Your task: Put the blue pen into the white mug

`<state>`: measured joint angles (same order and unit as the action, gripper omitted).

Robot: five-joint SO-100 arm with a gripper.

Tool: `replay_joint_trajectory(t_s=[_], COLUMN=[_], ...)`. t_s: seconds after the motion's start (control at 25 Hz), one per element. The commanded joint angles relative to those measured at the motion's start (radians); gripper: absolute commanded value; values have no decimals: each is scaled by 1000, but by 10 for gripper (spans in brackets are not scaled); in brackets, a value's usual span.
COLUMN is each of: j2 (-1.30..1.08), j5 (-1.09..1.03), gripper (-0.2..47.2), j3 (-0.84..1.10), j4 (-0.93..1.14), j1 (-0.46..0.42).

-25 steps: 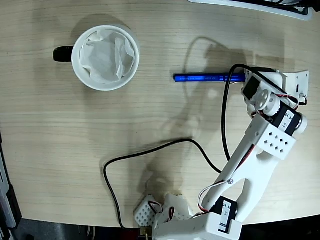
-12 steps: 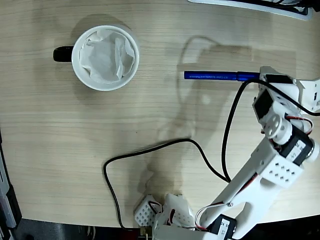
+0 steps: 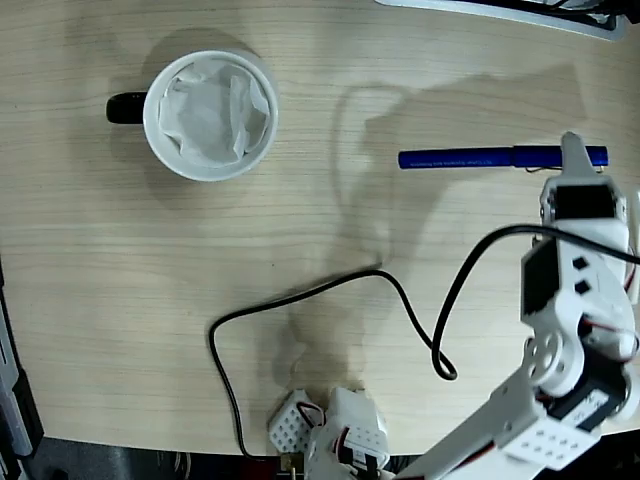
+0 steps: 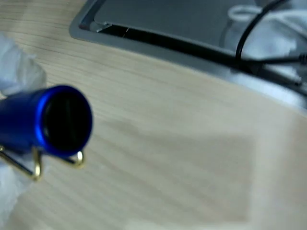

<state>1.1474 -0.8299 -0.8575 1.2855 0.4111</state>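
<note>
In the fixed view the blue pen (image 3: 470, 157) lies level, pointing left, at the right side above the wooden table. My gripper (image 3: 572, 152) is shut on it near its right, capped end, with the white arm reaching up from the bottom right. The wrist view looks straight at the pen's round cap end (image 4: 64, 120), with its wire clip (image 4: 36, 163) below it and blurred white fingers (image 4: 14, 72) around it. The white mug (image 3: 155, 125) stands far to the left with its black handle (image 3: 125, 107) pointing left. Crumpled white paper (image 3: 215, 110) lines its inside.
A black cable (image 3: 300, 295) loops over the table's middle and runs up to the arm. A flat grey device (image 3: 500, 8) lies along the back edge and also shows in the wrist view as a grey slab (image 4: 192, 24). The arm's base (image 3: 340, 435) sits at the front edge.
The gripper has carried the pen to the right across both earlier frames. The arm has swung right and reared up, and its shadow on the table has spread. The mug has not moved.
</note>
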Motion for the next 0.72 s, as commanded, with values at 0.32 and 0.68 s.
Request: replay_joint_trajectory(t_s=[0.32,0.68], j2=[430,644], j5=[-301,-506], gripper=[1,1], j3=[-279,-607], j4=[-270,-666], j1=[-87,-227])
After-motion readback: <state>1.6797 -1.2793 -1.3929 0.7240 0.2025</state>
